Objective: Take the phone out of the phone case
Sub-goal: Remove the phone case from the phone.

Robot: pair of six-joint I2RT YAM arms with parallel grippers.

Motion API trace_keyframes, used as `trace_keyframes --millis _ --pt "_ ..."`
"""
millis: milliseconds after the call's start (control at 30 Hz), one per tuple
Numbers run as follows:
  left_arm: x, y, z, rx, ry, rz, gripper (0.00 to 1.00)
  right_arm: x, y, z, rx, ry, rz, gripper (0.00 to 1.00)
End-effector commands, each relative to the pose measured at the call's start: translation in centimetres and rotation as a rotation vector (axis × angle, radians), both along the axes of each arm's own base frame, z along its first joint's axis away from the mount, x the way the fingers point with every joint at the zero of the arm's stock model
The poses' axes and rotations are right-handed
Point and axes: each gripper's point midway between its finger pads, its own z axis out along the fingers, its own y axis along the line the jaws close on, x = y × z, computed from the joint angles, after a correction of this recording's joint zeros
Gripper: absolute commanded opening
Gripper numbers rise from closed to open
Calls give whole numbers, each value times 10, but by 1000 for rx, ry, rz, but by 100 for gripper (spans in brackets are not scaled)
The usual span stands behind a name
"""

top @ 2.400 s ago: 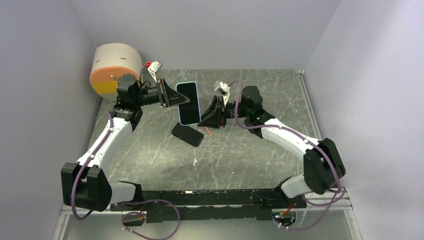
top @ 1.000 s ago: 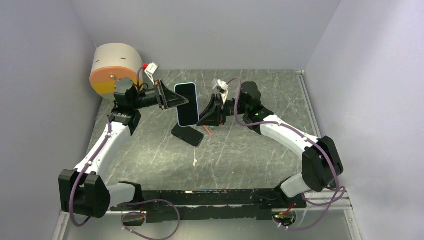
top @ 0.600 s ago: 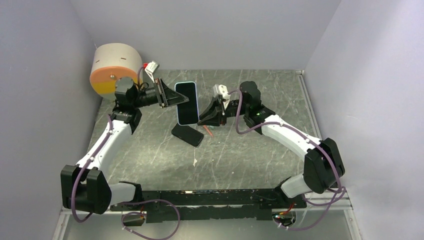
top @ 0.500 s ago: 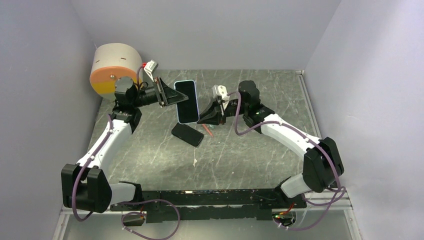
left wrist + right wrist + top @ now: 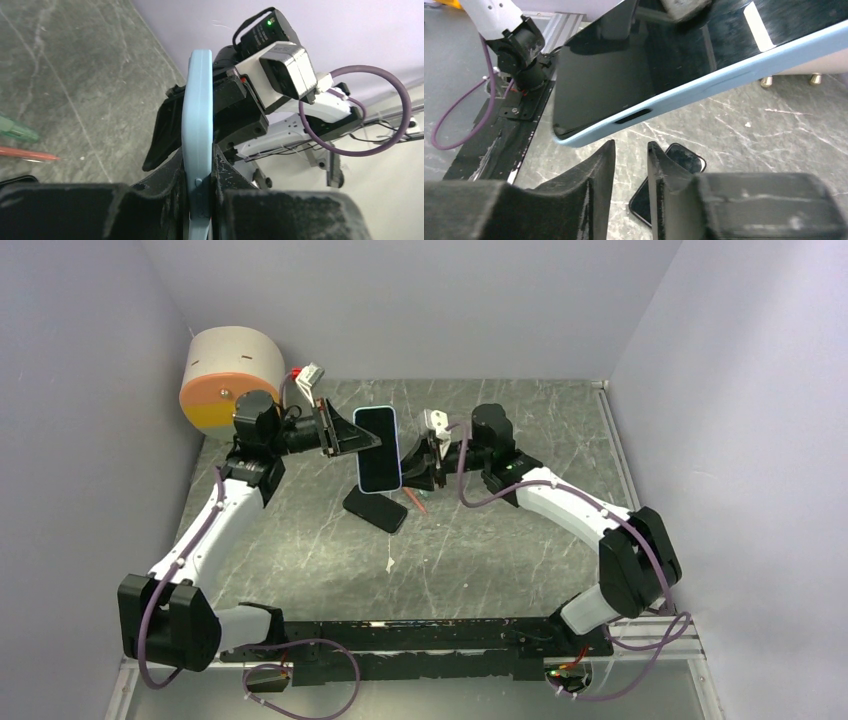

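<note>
Two arms meet mid-air over the worktop (image 5: pixel 480 550). Left jaws are clamped across the blue case (image 5: pixel 197 100) with the phone (image 5: pixel 624 65) inside, held above a second dark phone (image 5: pixel 375 508). Right jaws are barely parted and empty, tips just under the case's side edge. Case is likely soft and bendy, phone stiff, glassy, slippery, so peel at a corner lip. Left arm (image 5: pixel 210 530) reaches in roughly level, right arm (image 5: pixel 570 510) faces it.

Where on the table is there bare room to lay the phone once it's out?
Bare table lies near-centre between left arm and right arm, this side of the black phone, and back right behind that arm. Crowded: mid-table around that phone, the pens and the held cased phone.
</note>
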Motion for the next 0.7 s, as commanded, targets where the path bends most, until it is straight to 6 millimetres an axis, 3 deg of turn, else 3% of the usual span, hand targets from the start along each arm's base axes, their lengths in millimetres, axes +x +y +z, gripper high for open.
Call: trace_keyframes --millis 0,167,333,500,667 --pt "-2 6 33 40 -205 45 2 -22 -11 20 42 -5 48 37" --pt "1 7 39 39 -258 65 3 -36 -16 23 31 65 72 48" --pt "-3 6 48 30 -319 53 3 -39 -16 33 50 150 73 50" --pt "-10 6 51 -4 -338 30 2 -39 -12 49 94 215 86 49" --pt "-16 5 56 -21 -356 15 2 -36 -9 55 119 241 90 41"
